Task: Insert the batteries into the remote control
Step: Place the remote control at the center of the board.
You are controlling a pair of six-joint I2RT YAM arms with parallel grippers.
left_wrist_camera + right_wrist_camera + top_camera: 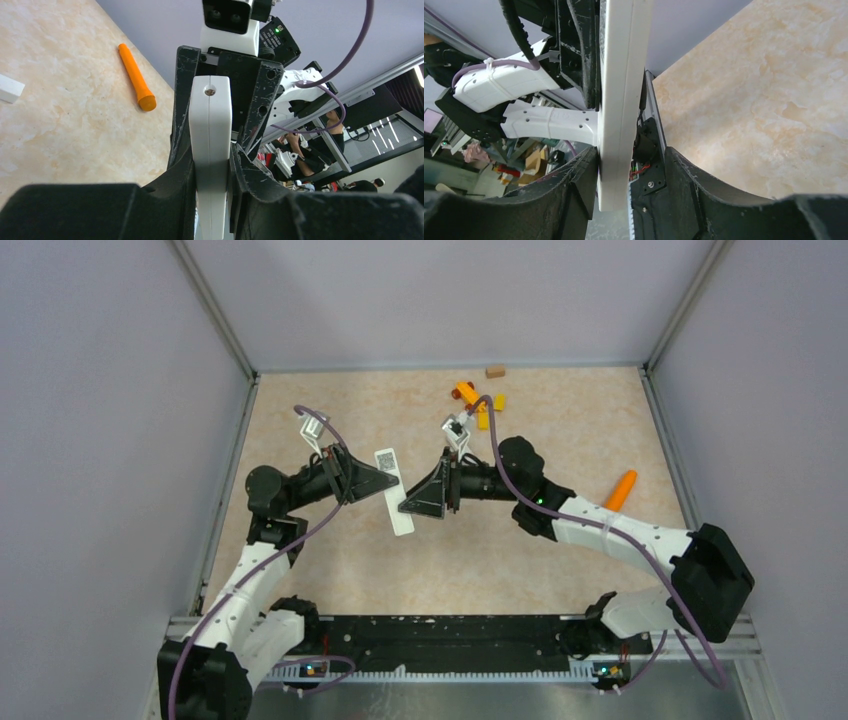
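Top view: the remote control (393, 492) looks lifted over mid-table (450, 570). Its long axis slants from far-left to near-right. The left gripper (390, 482) is clamped on it, and the right gripper is closing around it from the opposite side.

Left wrist: it points straight away from the camera, pinched edge-on.

Right wrist: it's between open fingers, not pinched yet.

Can't spot the batteries. I'd keep one grip firm while the other works the cover.

2 white arms (612, 531) with black joints (712, 580), purple cables (497, 455).
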